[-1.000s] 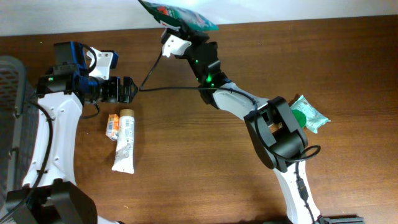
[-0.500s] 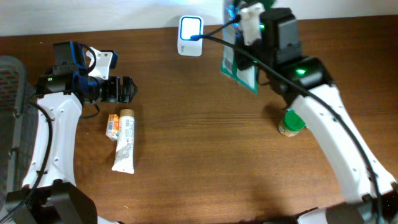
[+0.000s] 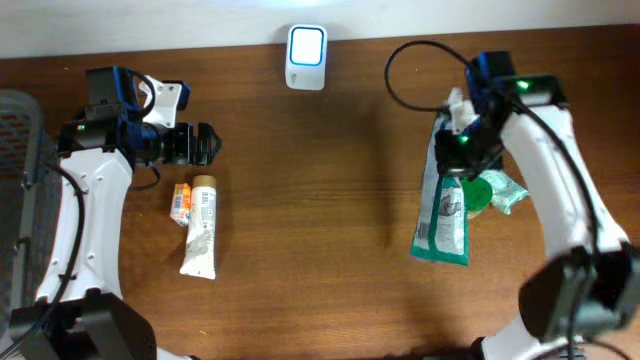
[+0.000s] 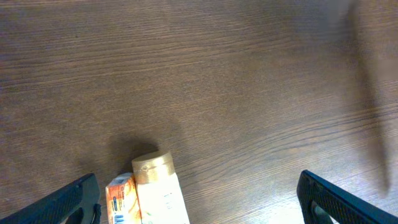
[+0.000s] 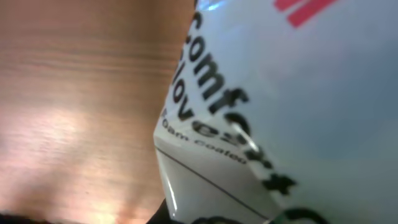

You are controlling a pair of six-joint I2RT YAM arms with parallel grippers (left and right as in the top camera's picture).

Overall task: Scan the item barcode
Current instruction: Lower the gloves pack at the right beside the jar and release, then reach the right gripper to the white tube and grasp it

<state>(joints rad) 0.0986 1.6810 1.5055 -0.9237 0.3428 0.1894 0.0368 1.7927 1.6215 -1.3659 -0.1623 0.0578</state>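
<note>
Nearest the robot's side of the table (image 3: 320, 290), the overhead view shows the bottom end of a teal-and-white pouch (image 3: 441, 222), right of centre, long axis running near to far. Can't tell if it rests on the wood or hangs just above it. On the left side a white tube (image 3: 200, 230) lies flat with its tan cap pointing away, and a small orange box (image 3: 181, 201) touches its cap end.

Left wrist view shows the same cap (image 4: 152, 165) and box (image 4: 118, 198) at the bottom edge, with the left gripper (image 4: 198, 186) above them. Its blue-edged fingers (image 4: 78, 199) sit in the two lower corners, spread wide, nothing between. Overhead shows only the dark front of the left gripper (image 3: 203, 145), just beyond the tube, not the spread.

On the right, a green round-topped item (image 3: 480, 193) and a pale green packet (image 3: 510, 192) lie partly behind the pouch's right edge. Neither wrist view shows them.

The right gripper (image 3: 462, 140) is clamped on the pouch's far end. Right wrist view is filled by the pouch (image 5: 280, 93), blurred, with black lettering and a red mark that overhead doesn't resolve, and wood to the left. No barcode visible, and its own fingers can't be made out.

A grey mesh basket (image 3: 15, 140) sits at the far left. At the far edge, top centre, stands the white scanner (image 3: 306, 45) with a blue-lit face, well apart from the pouch
</note>
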